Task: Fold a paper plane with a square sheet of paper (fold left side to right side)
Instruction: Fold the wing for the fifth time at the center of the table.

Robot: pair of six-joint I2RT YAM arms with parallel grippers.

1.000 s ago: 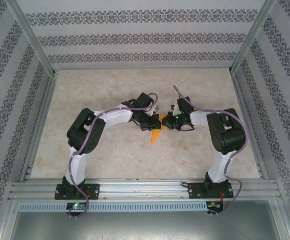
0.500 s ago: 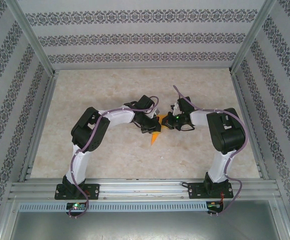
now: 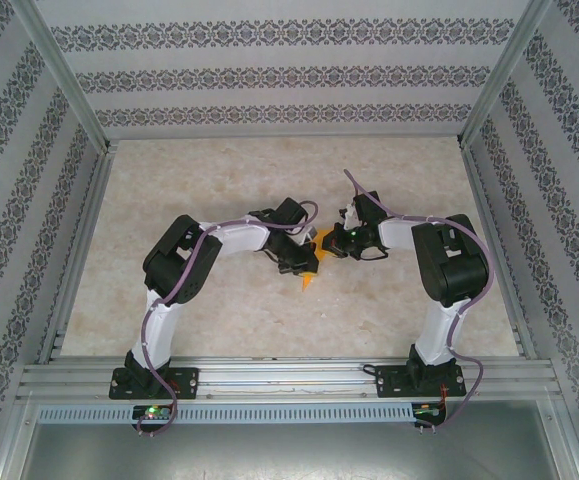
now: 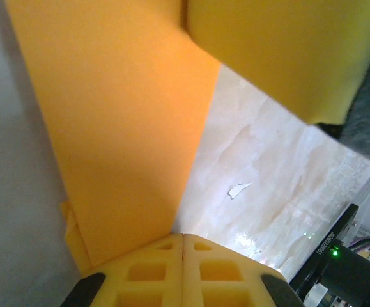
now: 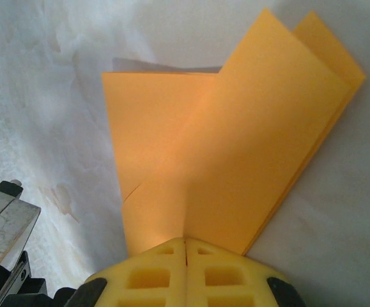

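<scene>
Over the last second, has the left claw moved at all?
Yes. Seen from above, the left claw, shut on the orange paper, has slid slightly toward the metal rail along the near edge.

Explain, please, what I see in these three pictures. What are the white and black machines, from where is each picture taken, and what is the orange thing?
The machines are two robot arms, bolted at the near edge of a table. The wide picture comes from a fixed camera above and behind them, so the left arm is on the left and the right arm on the right. The two close pictures come from a small camera on each wrist, looking along that arm's own yellow fingers. The orange thing is a sheet of paper, already folded. Each arm ends in a two-finger gripper. The left gripper and the right gripper are both shut on the paper, near the middle of the table.
</scene>
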